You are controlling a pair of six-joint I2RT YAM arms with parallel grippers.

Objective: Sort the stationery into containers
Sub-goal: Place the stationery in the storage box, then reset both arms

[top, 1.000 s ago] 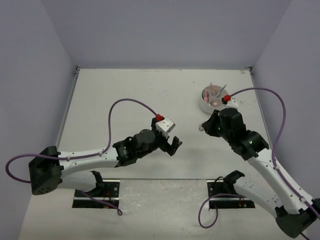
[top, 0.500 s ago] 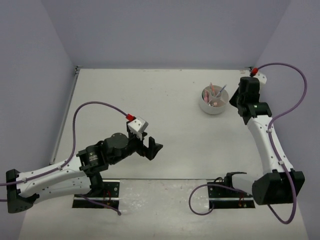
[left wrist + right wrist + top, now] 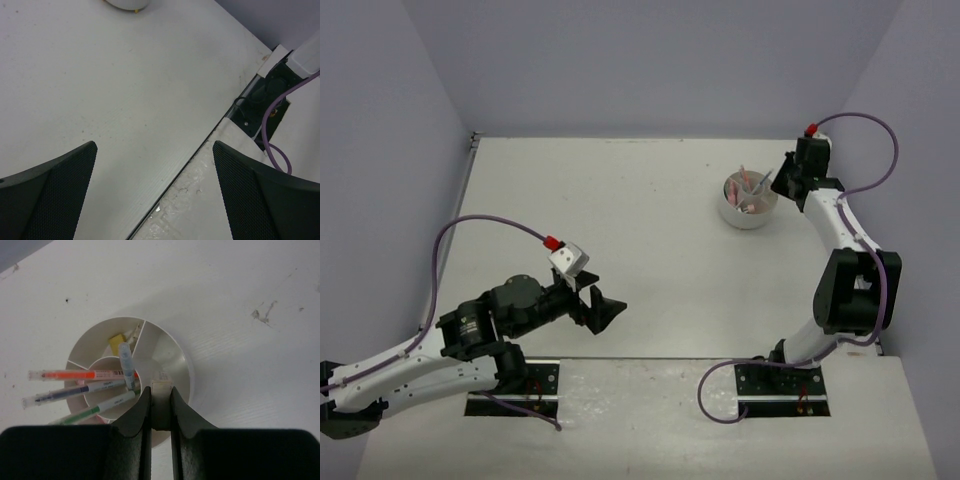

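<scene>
Since a second ago the right pincer (image 3: 160,388) has swung out over the tub (image 3: 745,222) at the counter's (image 3: 620,200) two o'clock, clenched on a pale eraser block (image 3: 161,407) (its colour is hard to judge). From the wrist, the pens (image 3: 75,375) lean toward nine o'clock, and the pincer hides the tub's near rim. At seven o'clock the left pincer (image 3: 602,310) stands released.

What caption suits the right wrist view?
Right gripper holds a pale block over the white divided tub, pens in its centre cup.
</scene>
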